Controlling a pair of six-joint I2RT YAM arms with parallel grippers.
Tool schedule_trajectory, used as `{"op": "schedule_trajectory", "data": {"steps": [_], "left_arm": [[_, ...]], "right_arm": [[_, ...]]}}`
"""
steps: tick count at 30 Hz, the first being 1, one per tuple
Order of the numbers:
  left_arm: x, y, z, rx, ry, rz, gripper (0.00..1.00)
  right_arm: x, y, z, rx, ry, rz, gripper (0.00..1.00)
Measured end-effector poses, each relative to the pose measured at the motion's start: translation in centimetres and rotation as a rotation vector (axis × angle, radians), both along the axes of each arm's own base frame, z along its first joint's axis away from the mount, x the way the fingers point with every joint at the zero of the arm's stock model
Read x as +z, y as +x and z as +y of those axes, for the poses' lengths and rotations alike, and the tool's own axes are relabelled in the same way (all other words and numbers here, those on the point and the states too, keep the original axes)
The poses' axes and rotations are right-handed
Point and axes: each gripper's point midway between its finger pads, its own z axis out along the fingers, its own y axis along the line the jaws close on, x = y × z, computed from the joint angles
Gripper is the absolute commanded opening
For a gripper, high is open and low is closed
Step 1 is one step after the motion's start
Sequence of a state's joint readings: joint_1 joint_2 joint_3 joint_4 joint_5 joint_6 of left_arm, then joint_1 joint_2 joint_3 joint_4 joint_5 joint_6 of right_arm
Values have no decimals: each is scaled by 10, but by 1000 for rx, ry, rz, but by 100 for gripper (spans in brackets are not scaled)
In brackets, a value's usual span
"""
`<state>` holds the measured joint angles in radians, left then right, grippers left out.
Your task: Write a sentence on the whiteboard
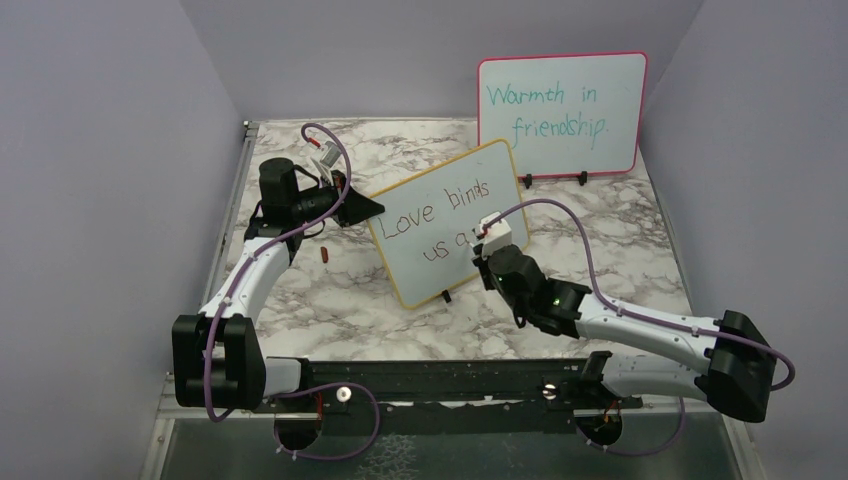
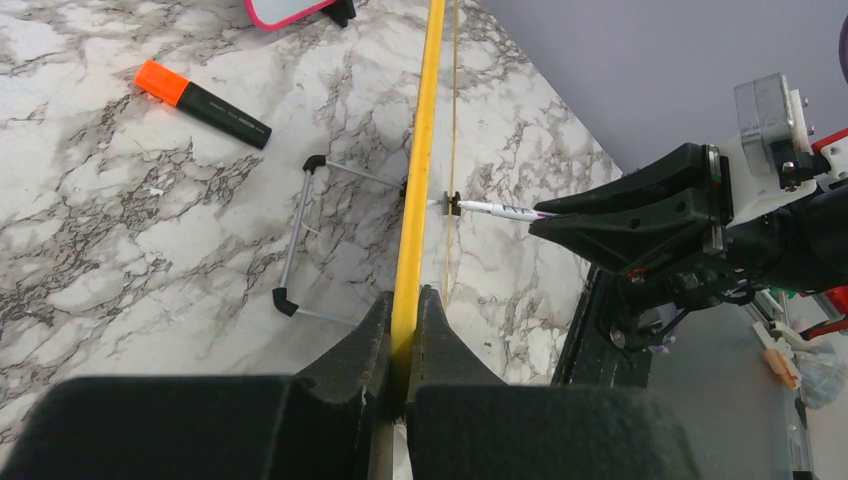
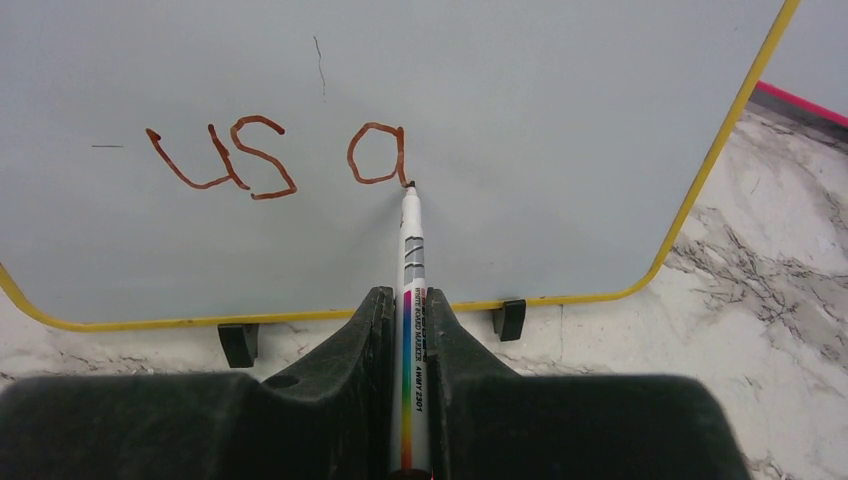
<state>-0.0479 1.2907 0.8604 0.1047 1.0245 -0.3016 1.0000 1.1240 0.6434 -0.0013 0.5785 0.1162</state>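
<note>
At far left a highlighter point(image 2: 203, 103) with an orange cap lies loose on the table point(image 1: 620, 240), apart from everything else. Just right of it, the left gripper point(image 2: 405, 300) is clamped on the left edge of the whiteboard point(image 1: 503, 180), its 2 fingers pinching the yellow frame and steadying it. The whiteboard stands on its clip feet near the middle of the table, turned at an angle, with its face toward the right arm.

On that face the sentence point(image 1: 437, 208) runs in 2 lines: "Love binds" above, "us a" below. In the right wrist view the "a" looks closed and complete, and the tip of the marker point(image 3: 412, 260) touches the board at the foot of that letter. The right gripper point(image 3: 408, 300) is clenched around the marker's barrel, its nose pointing straight at the board.

Behind and to the right, a pink board point(image 1: 620, 80) with teal writing stands untouched.

By my reading the job is well past halfway: 3 words are done and a 4th appears to be only just begun. What is left is the rest of that word, then lifting the marker clear.
</note>
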Motion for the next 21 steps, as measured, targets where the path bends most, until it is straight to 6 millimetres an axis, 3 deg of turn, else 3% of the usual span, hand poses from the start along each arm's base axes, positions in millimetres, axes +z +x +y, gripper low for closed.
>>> {"op": "schedule_trajectory", "data": {"steps": [21], "left_arm": [[0,0,0,0,0,1,0]], "right_arm": [[29,14,6,3,26,-102,1]]}}
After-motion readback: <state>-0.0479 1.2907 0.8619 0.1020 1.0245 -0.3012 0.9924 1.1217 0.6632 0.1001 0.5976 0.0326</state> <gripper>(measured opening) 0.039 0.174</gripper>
